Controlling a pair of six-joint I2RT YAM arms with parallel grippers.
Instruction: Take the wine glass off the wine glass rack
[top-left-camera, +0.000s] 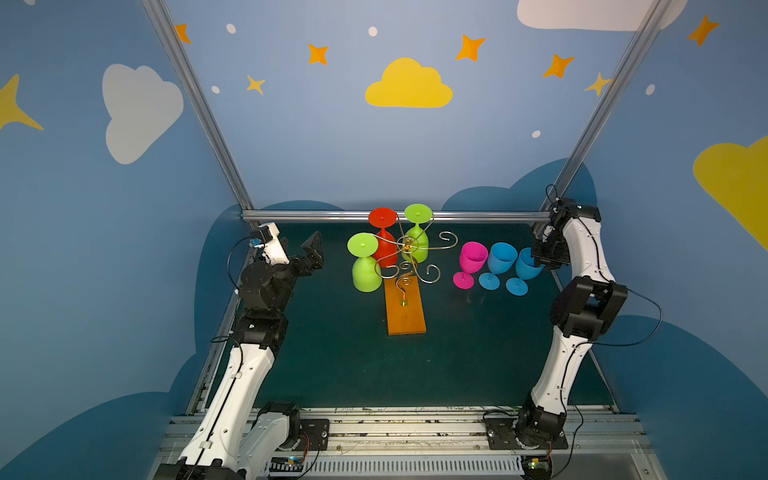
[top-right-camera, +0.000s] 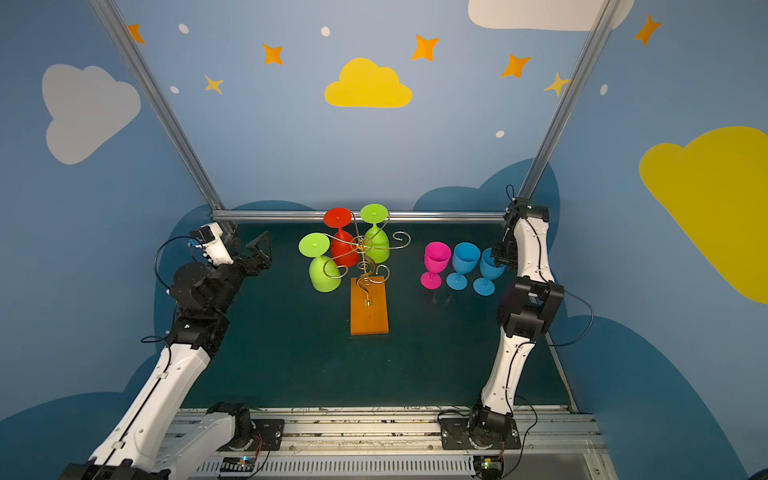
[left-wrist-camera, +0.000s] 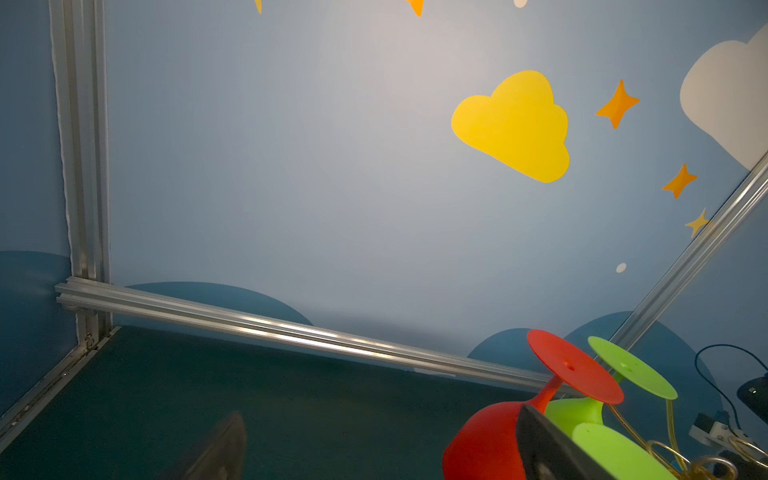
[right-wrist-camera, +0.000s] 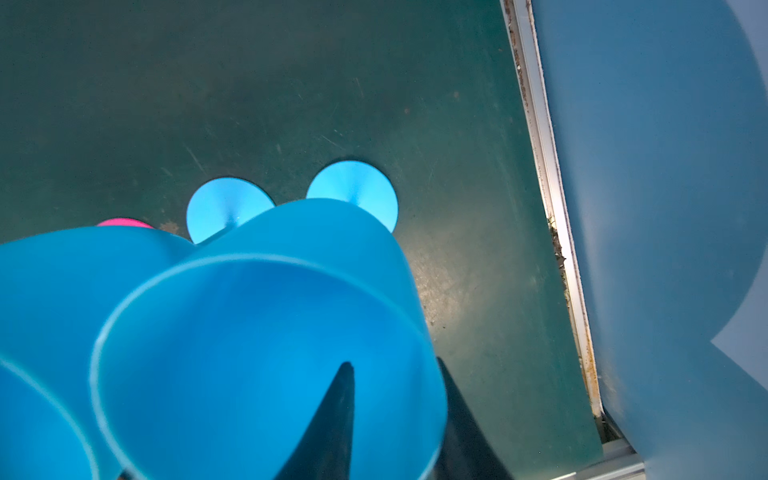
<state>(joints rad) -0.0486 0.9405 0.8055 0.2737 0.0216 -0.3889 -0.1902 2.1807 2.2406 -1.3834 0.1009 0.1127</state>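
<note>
- Right hand (right-wrist-camera: 395, 363) sits closest in the right wrist view. One dark finger (right-wrist-camera: 332, 415) stands inside the bowl of the outer blue wine glass (right-wrist-camera: 249, 332) and the other finger is outside its wall.
- Its jaws are parted a little, astride the rim. Blue shows between the inner finger and the wall, so the hand is not pinching the glass.
- That glass stands upright with its round foot flat on the green table (top-left-camera: 332, 365), at the right end of a row, well apart from the rack.
- Just beside it to the left stand the second blue wine glass (top-left-camera: 500, 257) and then the pink wine glass (top-left-camera: 471, 257), both upright with their bowls open upward.
- The wine glass rack (top-left-camera: 405, 311) is at the middle of the table in both top views, with gold scroll arms over an orange base.
- Three glasses hang upside down from it, feet uppermost: the red wine glass (top-left-camera: 384, 245) and the rear green wine glass (top-left-camera: 417, 239) at the back, and the front green wine glass (top-left-camera: 365, 272) on the left.
- The left hand (top-left-camera: 316, 255) hovers to the left of the rack, jaws spread wide and holding nothing.
</note>
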